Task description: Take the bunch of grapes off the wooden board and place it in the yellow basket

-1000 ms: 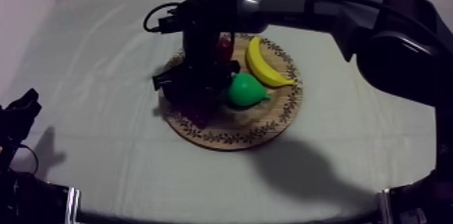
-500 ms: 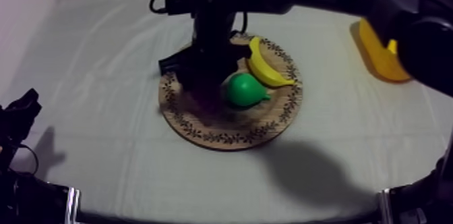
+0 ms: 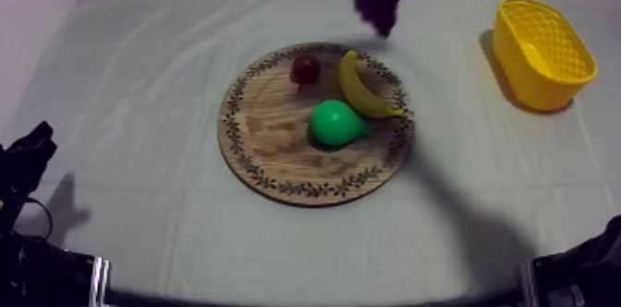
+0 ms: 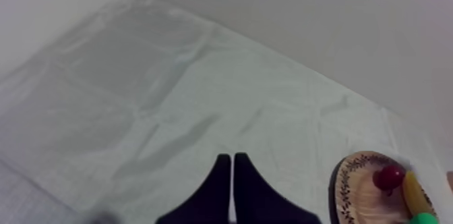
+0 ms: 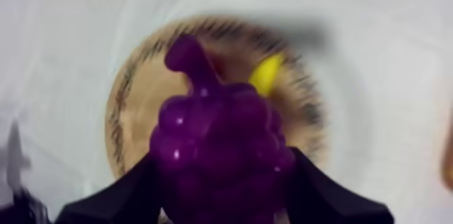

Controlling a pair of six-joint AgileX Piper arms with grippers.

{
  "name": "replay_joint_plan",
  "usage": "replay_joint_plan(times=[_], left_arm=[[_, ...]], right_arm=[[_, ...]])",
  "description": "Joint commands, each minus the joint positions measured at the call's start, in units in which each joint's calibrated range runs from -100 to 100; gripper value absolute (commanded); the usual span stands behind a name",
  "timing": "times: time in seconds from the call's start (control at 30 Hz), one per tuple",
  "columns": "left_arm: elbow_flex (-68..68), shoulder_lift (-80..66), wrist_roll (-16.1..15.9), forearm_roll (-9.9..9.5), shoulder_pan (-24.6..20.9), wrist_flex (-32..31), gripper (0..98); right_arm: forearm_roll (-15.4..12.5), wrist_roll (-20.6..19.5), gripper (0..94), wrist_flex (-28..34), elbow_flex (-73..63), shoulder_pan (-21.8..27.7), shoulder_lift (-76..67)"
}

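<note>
Purple bunch of grapes [image 5: 217,139] pinched in the right hand [image 5: 219,186]; left hand [image 4: 231,162] pressed together above the cloth [image 4: 155,98].

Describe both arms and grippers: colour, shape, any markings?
Left gripper: plain black jaws, each tapering to a rounded tip. Right gripper: the same black, jaws broad and angular up close. Left arm and right arm are black too; no markings visible.
</note>
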Motion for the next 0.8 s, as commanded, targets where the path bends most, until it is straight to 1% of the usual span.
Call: replay_joint_plan(times=[0.0,0.2,0.33,0.5,0.63,0.77], left_arm=[[0.0,0.0,0.0,-0.04,0.0,0.0,0.1],[0.0,0.0,0.0,-0.04,0.0,0.0,0.1],[0.0,0.0,0.0,-0.04,0.0,0.0,0.1],[0.0,0.0,0.0,-0.04,0.0,0.0,0.1],[0.0,0.0,0.0,-0.04,0.0,0.0,0.1],[0.0,0.0,0.0,-0.04,0.0,0.0,0.1]], right_arm=[[0.3,0.5,18.3,0.0,0.0,6.0,-2.4],[0.5,2.2,17.7,-1.2,-1.0,15.2,-3.3],[1.7,2.2,17.7,-3.8,0.0,19.8,-3.2],[2.8,2.3,19.2,-7.8,2.1,25.0,-1.8],[3.3,2.8,18.7,-9.0,0.8,28.3,1.8],[3.9,3.3,18.0,-9.3,-1.3,30.4,5.8]])
